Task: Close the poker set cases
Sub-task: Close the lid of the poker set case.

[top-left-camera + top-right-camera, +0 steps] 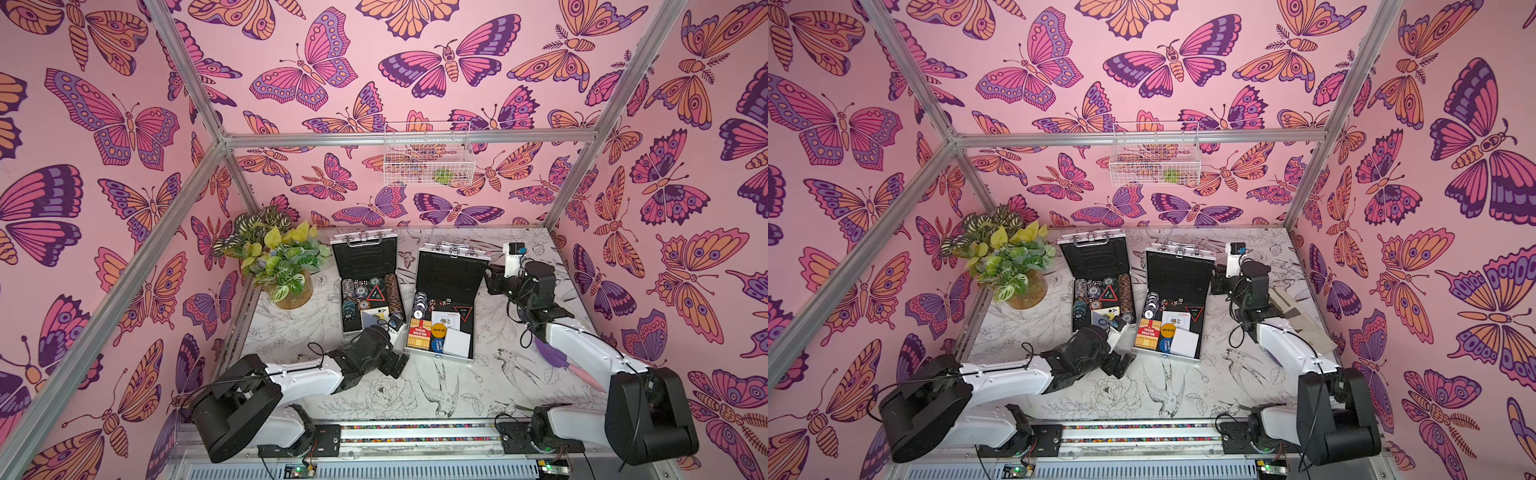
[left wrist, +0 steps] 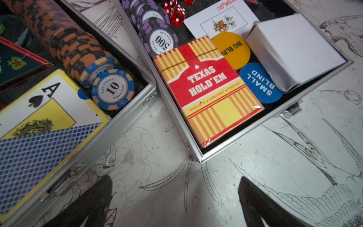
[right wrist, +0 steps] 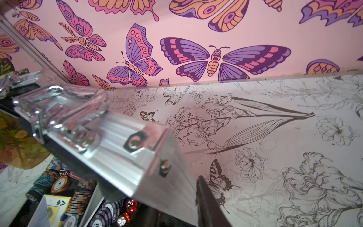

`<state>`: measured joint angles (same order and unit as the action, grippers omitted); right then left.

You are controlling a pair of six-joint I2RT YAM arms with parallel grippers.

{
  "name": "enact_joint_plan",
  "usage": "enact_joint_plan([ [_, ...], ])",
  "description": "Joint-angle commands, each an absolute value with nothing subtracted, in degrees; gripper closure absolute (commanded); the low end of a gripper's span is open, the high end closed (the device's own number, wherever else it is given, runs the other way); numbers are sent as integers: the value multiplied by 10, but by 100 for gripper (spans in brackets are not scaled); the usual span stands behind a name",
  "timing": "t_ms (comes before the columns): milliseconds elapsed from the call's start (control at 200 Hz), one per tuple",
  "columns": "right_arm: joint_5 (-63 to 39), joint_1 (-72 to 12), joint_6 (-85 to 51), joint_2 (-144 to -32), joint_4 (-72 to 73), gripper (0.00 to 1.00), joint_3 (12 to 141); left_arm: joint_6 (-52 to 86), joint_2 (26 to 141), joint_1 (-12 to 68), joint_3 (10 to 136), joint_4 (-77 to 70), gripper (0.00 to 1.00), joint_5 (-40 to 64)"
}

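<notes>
Two silver aluminium poker set cases lie open on the line-drawn floral table (image 1: 457, 386), ribbed metal rims outside, black lining inside. The left poker set case (image 1: 365, 259) is placed at 11 o'clock from the table's middle, beside a potted plant (image 1: 274, 257) at 10 o'clock. The right poker set case (image 1: 451, 274) is set just beside it, close to the middle.

The left gripper (image 2: 174, 182) is held over bare table between the two near corners, at 5 o'clock of the left case, its dark fingers (image 2: 255, 204) spread wide with nothing between them.

The right gripper (image 1: 491, 276) is set at 3 o'clock of the right case's raised lid. In the right wrist view one dark finger (image 3: 206, 200) is seen against the lid's riveted corner; the other is hidden, so a clamp cannot be told.

Round, edge-striped orange-and-black chips (image 2: 64, 41) are stacked in a row in the left case, with an ace of spades card (image 2: 49, 102). A glossy red Texas Hold'em deck (image 2: 206, 88), a blue small blind disc (image 2: 259, 84), a white box (image 2: 294, 49) and translucent red dice (image 2: 177, 15) are held in the right case
</notes>
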<state>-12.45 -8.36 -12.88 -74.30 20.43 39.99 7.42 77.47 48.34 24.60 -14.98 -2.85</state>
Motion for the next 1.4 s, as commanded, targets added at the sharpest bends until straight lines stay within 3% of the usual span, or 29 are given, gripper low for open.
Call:
enact_joint_plan([
  [0,-104,-85,-116,-757,211,79,419,63,783,487,245,-154,0,-25],
  [240,-96,-87,-107,-764,207,100,420,52,812,490,262,-155,0,-27],
  [591,-71,-88,-101,-747,206,100,402,44,857,498,297,-154,0,-18],
  [1076,-43,-91,-109,-735,212,100,386,17,801,567,288,-137,0,-23],
  [1392,-45,-95,-113,-740,202,100,393,-26,890,596,340,-135,0,-44],
])
